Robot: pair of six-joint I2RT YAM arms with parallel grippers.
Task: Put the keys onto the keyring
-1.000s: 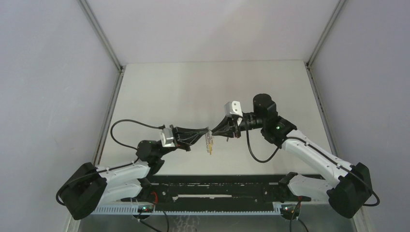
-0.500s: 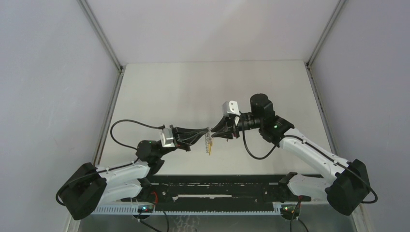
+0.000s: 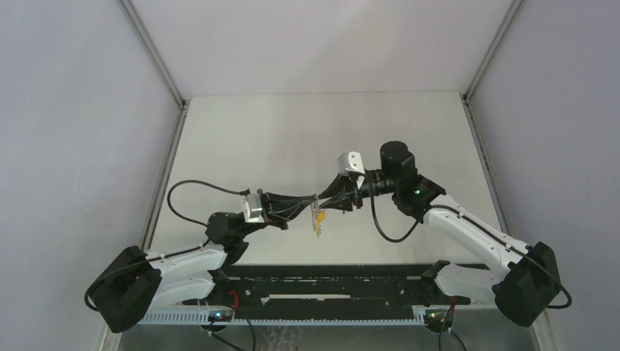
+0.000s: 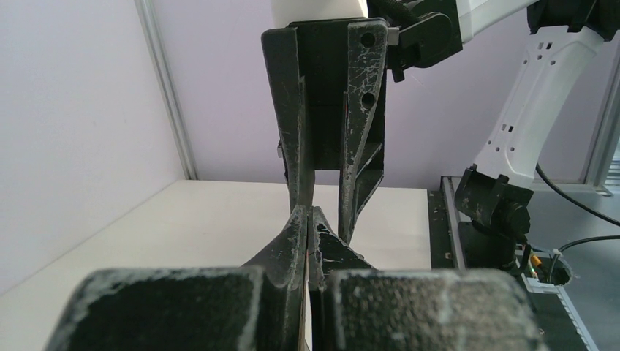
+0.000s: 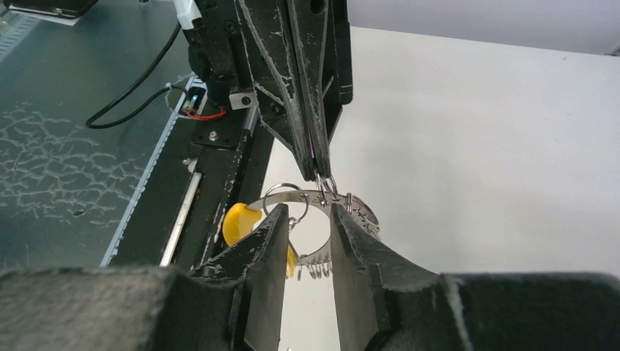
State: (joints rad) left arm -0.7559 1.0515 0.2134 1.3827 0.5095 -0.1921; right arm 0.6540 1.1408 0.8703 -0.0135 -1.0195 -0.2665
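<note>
My left gripper (image 3: 314, 198) is shut on the top rim of the keyring (image 3: 316, 212), which hangs below it above the table. In the right wrist view the keyring (image 5: 358, 212) is a grey toothed ring pinched by the left gripper (image 5: 322, 174). The yellow key (image 5: 237, 223) hangs at the ring's left side by a small split ring (image 5: 286, 201); it also shows in the top view (image 3: 322, 217). My right gripper (image 5: 307, 216) is open, its fingers either side of the ring's lower part. The green key is out of view.
The pale table (image 3: 292, 131) lies below, walled at left, right and back. The black base rail (image 3: 329, 281) runs along the near edge. In the left wrist view the right arm's fingers (image 4: 358, 110) stand directly ahead of my shut left gripper (image 4: 308, 216).
My right gripper has opened a little at the keyring. The yellow key head now shows beside the ring in the top view. The left arm has held still.
</note>
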